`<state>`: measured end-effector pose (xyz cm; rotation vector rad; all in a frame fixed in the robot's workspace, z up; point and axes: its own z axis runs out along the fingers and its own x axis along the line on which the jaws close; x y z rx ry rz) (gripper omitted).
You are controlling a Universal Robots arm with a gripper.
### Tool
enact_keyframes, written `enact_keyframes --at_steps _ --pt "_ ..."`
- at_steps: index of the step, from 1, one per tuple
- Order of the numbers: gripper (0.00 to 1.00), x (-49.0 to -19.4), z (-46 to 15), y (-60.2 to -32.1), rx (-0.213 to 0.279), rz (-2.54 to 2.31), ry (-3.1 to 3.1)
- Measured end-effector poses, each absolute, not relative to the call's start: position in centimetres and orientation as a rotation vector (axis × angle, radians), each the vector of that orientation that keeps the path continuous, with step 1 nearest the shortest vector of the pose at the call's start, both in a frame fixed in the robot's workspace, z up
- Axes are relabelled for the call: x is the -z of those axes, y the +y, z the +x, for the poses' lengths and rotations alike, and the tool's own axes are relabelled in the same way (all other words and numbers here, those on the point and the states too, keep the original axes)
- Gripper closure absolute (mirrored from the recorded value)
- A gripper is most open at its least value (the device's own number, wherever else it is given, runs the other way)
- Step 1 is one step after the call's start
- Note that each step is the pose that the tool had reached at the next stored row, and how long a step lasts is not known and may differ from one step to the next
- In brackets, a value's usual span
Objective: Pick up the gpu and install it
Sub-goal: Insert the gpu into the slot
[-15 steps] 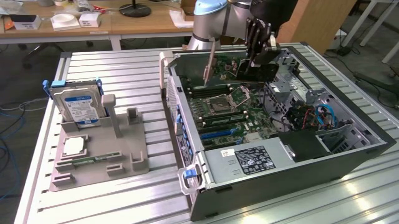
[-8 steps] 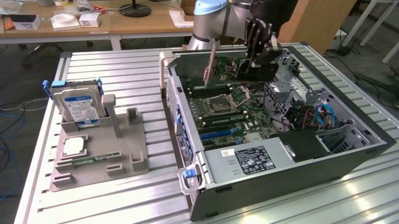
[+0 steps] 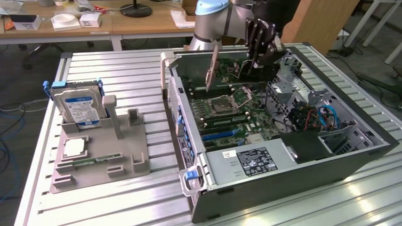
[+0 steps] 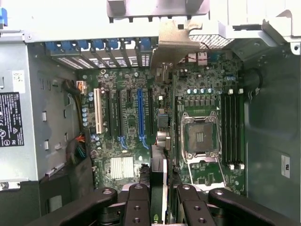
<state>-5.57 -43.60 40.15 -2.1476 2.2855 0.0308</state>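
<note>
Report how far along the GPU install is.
Done: the gpu is off the gray holder and up in the gripper, the fingers closed on its edge. In hand: the card hangs edge-on over the open computer case, above the motherboard. Left: the card sits in no slot; the blue slot and its neighbours are bare.

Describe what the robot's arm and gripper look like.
The arm is silver-grey metal with a light blue joint cap. The gripper is black, with linked finger segments dotted with round silver bolts in the wrist view.
</note>
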Motion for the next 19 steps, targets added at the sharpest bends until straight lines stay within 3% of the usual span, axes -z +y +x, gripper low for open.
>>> enact_keyframes --at_steps 19 --pt "0.73 -40.15 -5.58 -43.70 -0.031 -2.259 2.177"
